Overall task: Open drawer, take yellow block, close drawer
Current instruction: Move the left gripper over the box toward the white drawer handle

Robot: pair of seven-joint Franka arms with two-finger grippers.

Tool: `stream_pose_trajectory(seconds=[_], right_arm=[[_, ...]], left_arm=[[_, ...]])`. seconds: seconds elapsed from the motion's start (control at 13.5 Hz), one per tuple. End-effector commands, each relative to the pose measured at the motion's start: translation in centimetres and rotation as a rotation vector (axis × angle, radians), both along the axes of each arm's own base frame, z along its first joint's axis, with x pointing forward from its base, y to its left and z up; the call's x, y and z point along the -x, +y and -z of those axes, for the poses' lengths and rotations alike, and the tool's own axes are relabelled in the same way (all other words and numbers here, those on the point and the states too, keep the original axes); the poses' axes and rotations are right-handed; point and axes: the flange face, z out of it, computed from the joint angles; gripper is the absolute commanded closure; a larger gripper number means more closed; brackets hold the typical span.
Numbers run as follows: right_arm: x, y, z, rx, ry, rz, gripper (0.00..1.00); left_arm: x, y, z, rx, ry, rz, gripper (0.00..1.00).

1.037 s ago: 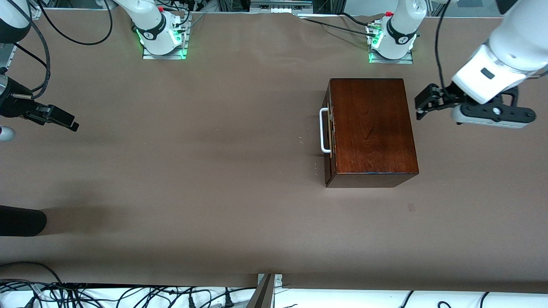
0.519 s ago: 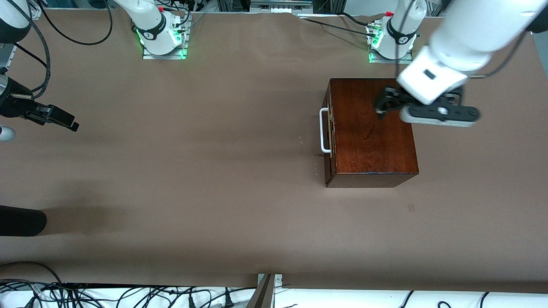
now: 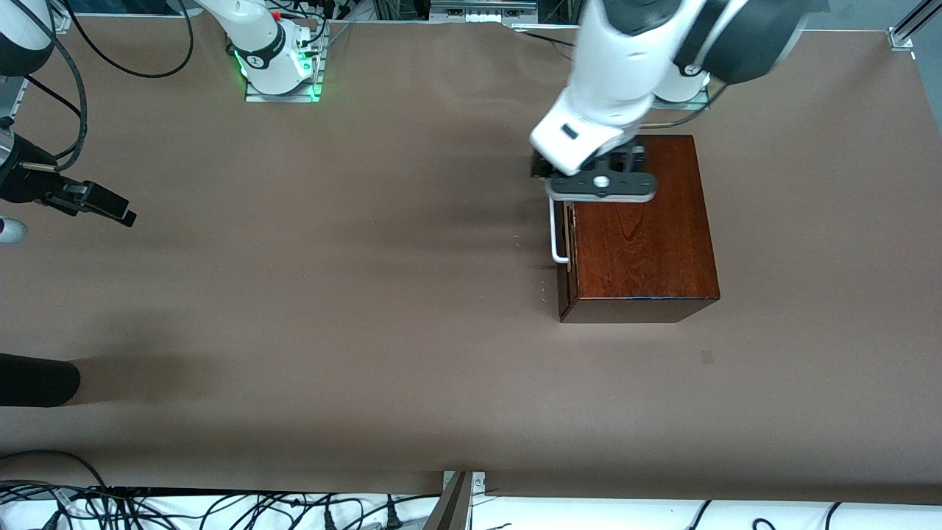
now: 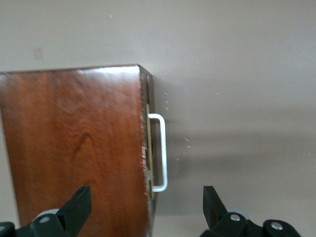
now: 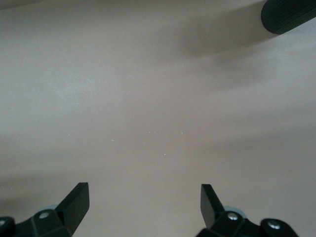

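Bare brown bench (image 3: 353,294) runs open in front of the drawer (image 3: 565,243), so there is plenty of room on that side toward the right arm's end. The wooden box (image 3: 640,228) is the one solid obstacle on the surface. The drawer sits shut, its white loop handle (image 3: 557,228) standing proud of the front with a gap inside the loop. The left pincer (image 4: 145,207) hangs over the box's front edge and handle, fingers spread wide. The right pincer (image 5: 143,205) waits, spread open, over bare bench at its own end, well apart. A dark cylinder (image 3: 37,379) juts in at that end.
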Motion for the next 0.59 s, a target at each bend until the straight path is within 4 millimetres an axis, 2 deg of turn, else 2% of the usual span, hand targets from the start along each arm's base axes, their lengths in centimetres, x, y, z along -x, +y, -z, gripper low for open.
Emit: stream_pose_trajectory(seconds=[0.0, 0.07, 0.22, 0.44, 0.52], right_arm=[[-0.1, 0.0, -0.3, 0.011, -0.001, -0.008, 0.0], [-0.1, 0.0, -0.3, 0.009, 0.002, -0.008, 0.0], [-0.1, 0.0, -0.3, 0.007, 0.002, -0.004, 0.0], [-0.2, 0.0, -0.2, 0.009, 0.002, -0.008, 0.0], [-0.1, 0.0, -0.2, 0.009, 0.004, -0.007, 0.0]], left_arm=[[1.4, -4.2, 3.6, -0.12, -0.01, 0.031, 0.0], [2.1, -5.4, 5.3, -0.16, -0.006, 0.058, 0.0], [2.6, -6.6, 8.6, -0.199, 0.023, 0.077, 0.0], [2.2, -8.0, 14.1, -0.227, 0.037, 0.092, 0.0], [2.1, -7.9, 15.8, -0.228, 0.037, 0.095, 0.0]])
